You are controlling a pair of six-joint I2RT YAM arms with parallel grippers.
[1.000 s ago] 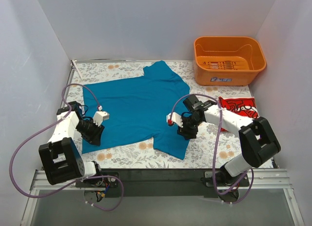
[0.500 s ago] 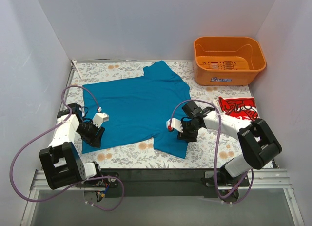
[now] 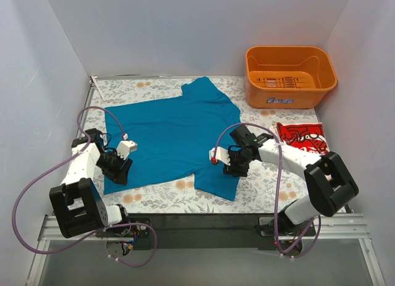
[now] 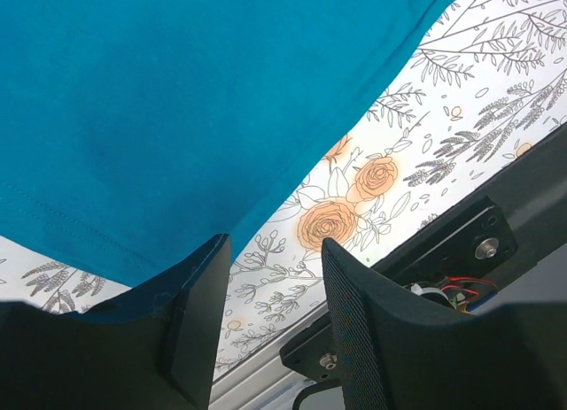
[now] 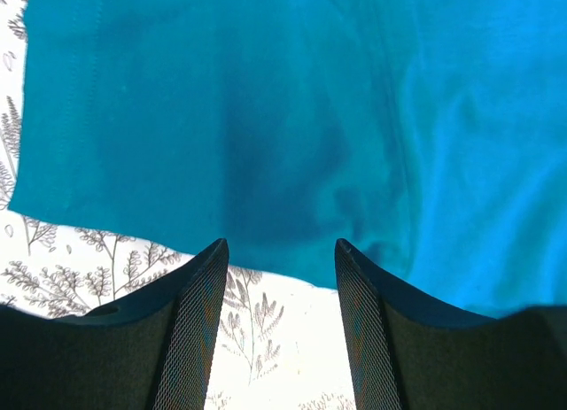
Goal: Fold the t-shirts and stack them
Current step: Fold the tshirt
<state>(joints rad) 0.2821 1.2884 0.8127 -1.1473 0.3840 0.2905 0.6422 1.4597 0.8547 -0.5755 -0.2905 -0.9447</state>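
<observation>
The teal-blue t-shirt [image 3: 173, 134] lies spread flat on the floral table [image 3: 160, 198], its hem to the left and its sleeves to the right. The red t-shirt [image 3: 301, 135] with black markings lies folded flat at the right. My left gripper [image 3: 118, 168] sits low at the teal shirt's near-left hem corner. In the left wrist view it [image 4: 275, 246] stands open, with the shirt's [image 4: 177, 100] edge at the left fingertip. My right gripper [image 3: 234, 167] is at the near-right sleeve. Open in the right wrist view [image 5: 281, 246], it has the shirt's [image 5: 266, 118] edge at its tips and nothing between them.
An orange plastic basket [image 3: 290, 76] stands at the back right, behind the red shirt. White walls close in the table on three sides. A black rail [image 4: 461, 242] with the arm bases runs along the near edge.
The right gripper has edged a little left along the teal shirt's near-right sleeve. The left gripper has shifted only slightly at the hem corner. Neither shirt has moved.
</observation>
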